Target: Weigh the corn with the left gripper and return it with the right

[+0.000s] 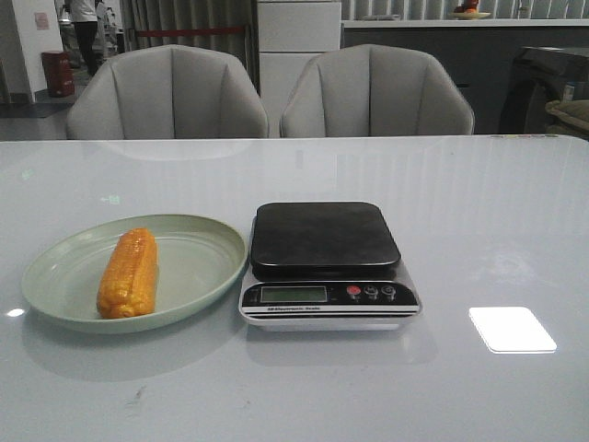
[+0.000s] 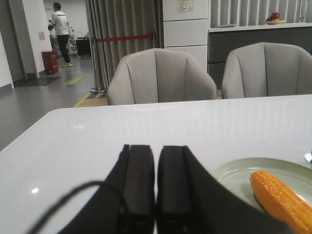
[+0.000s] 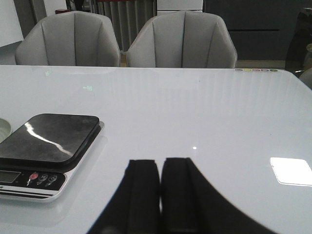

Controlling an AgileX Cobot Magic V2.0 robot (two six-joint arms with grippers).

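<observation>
On the glossy white desk point(image 1: 479, 230), the left gripper point(image 2: 156, 168) and the right gripper point(image 3: 160, 180) each show their black fingers pressed together, holding nothing. In the lower left of the front view the corn point(image 1: 129, 273) lies on the green plate point(image 1: 198, 267), with the scale point(image 1: 327, 262) just beside at centre. Two grey chairs point(image 1: 166, 92) stand behind at the top.

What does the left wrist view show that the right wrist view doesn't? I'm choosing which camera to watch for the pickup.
Only the left wrist view shows the corn lying on the green plate, beside the shut left gripper. Only the right wrist view shows the scale, its platform bare, and the shut right gripper. Both show the white table and two grey chairs behind it.
</observation>
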